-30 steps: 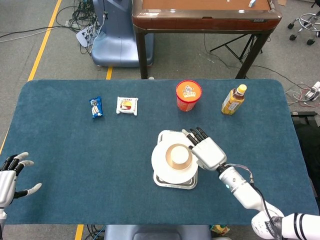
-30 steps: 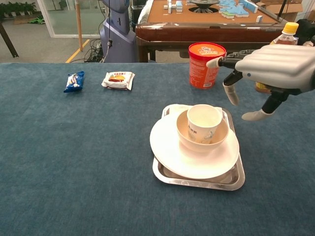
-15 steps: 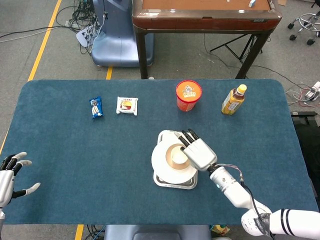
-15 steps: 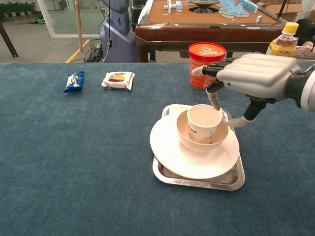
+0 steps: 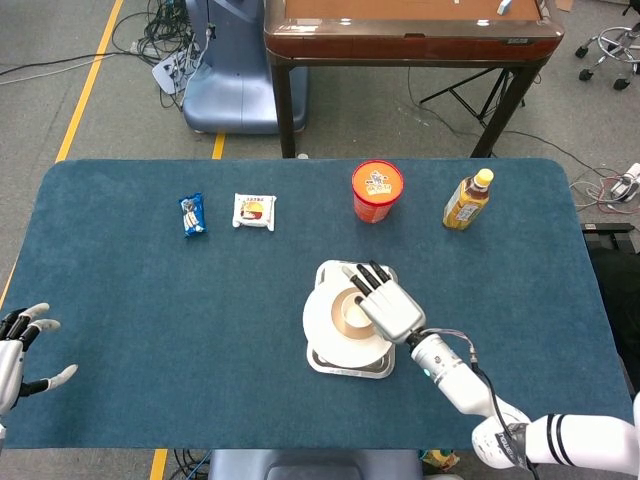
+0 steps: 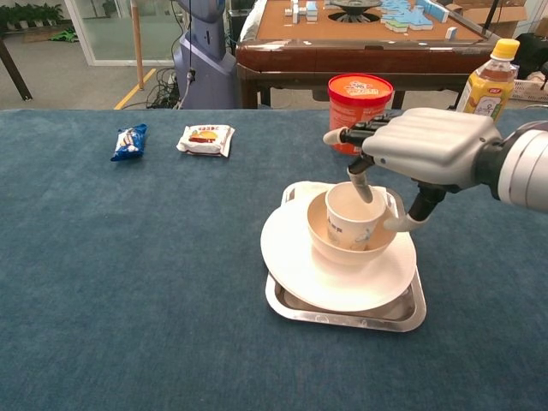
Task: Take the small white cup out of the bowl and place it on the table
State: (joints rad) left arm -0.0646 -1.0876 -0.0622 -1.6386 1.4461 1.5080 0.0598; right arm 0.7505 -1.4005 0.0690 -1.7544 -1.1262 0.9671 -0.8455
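The small white cup (image 6: 347,224) stands upright in a cream bowl (image 6: 318,233), which sits on a white plate (image 6: 291,257) on a metal tray (image 6: 342,318). My right hand (image 6: 428,145) hovers over the cup's right side with its fingers spread. One finger dips into the cup's mouth and the thumb hangs outside by the right wall; no firm grip shows. In the head view the right hand (image 5: 385,305) covers much of the cup (image 5: 345,312). My left hand (image 5: 20,350) is at the table's near left edge, fingers apart, holding nothing.
A red instant-noodle tub (image 6: 360,111) stands just behind the tray, with a yellow-capped tea bottle (image 6: 485,81) to its right. A white snack pack (image 6: 205,139) and a blue one (image 6: 129,141) lie far left. A brown table (image 5: 400,30) stands beyond the cloth.
My right hand has moved left from beside the tray to over the cup, and one finger now reaches into the cup's mouth. The cup and left hand have not moved.
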